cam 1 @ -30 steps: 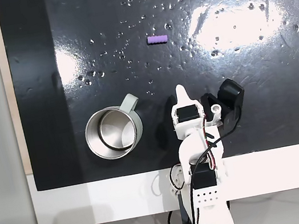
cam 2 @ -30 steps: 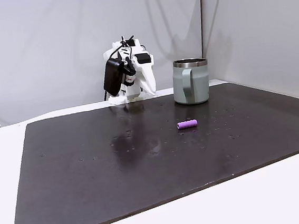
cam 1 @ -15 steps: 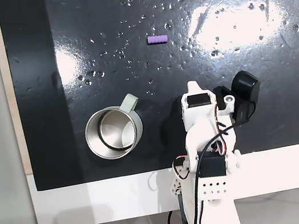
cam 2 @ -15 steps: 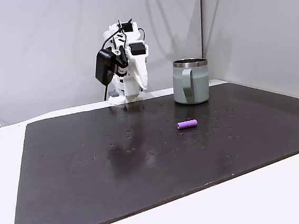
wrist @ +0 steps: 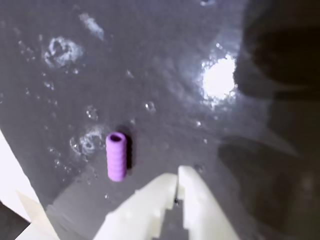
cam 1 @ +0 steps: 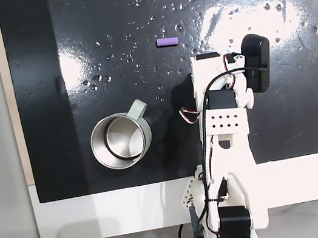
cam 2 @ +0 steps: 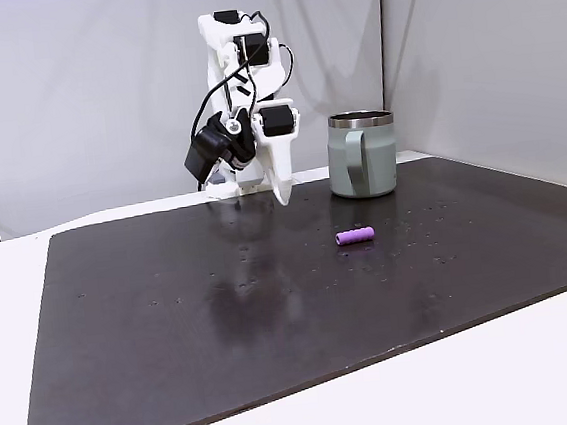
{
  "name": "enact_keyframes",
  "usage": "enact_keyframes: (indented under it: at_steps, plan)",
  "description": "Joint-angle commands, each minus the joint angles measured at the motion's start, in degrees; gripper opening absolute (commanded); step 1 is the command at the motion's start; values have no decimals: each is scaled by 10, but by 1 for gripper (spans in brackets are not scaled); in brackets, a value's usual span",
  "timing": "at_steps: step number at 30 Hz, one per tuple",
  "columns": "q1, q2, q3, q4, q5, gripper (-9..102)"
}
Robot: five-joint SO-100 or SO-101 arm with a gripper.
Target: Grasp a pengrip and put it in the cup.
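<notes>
Arm has unfolded in the last second: a second ago it was tucked low near the worktop's near edge beside the cup, now it's raised and reaching out over the mat toward the pengrip. That reads as the approach phase under way; no grasp yet.

Pengrip lies flat on the mat, same spot as before, well apart from the cup (in the side fixed view it sits in front of the cup, pengrip, cup). Cup is upright, handle toward the pengrip side, and hasn't moved.

Pose: in the side fixed view the upper links stand tall, elbow high, wrist pitched down so the tool points at the mat, hanging above it, not touching. It is short of the pengrip, between the base and the target.

Tool: fingertips together, no gap visible in the wrist view, nothing held. Pengrip sits just left of the tips there, open end facing away.

My read: it needs to spread the fingers, shift left a bit and come down across the tube (small and round, may roll if nudged on one side).
</notes>
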Motion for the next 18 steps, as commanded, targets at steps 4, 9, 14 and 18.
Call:
enact_keyframes:
  at_steps: [4, 9, 14, 18]
  plan:
    - [-25, -105, -128, -6, -1, 2]
    - [-37, -157, -187, 18, -1, 10]
    - [-53, -166, -206, 33, -1, 20]
    - [-60, -184, -249, 65, 6, 22]
